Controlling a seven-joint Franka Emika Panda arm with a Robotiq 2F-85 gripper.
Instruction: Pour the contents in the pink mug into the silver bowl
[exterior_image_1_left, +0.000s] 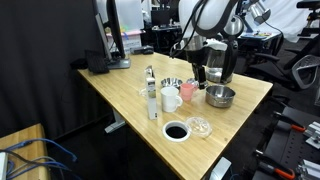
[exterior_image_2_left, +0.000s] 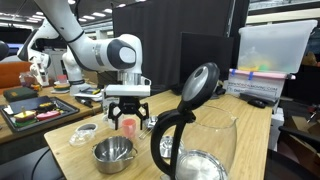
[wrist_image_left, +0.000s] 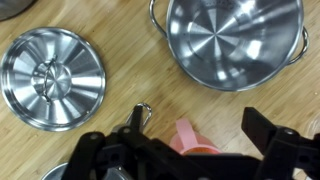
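The pink mug (wrist_image_left: 190, 140) stands upright on the wooden table, its handle towards the silver bowl (wrist_image_left: 235, 40). It shows in both exterior views (exterior_image_1_left: 187, 91) (exterior_image_2_left: 128, 125). My gripper (wrist_image_left: 190, 158) is open and hangs just above the mug, one finger on each side, touching nothing. It also shows in both exterior views (exterior_image_1_left: 197, 72) (exterior_image_2_left: 127, 108). The silver bowl (exterior_image_1_left: 220, 97) (exterior_image_2_left: 113, 153) sits right beside the mug and looks empty. What the mug holds is hidden.
A smaller shallow steel piece (wrist_image_left: 52, 78) lies beside the bowl. A white mug (exterior_image_1_left: 170, 99), a clear glass dish (exterior_image_1_left: 199, 126), a black round dish (exterior_image_1_left: 175, 131) and a black kettle (exterior_image_2_left: 195, 140) stand nearby. The table edge (exterior_image_1_left: 240, 115) is close.
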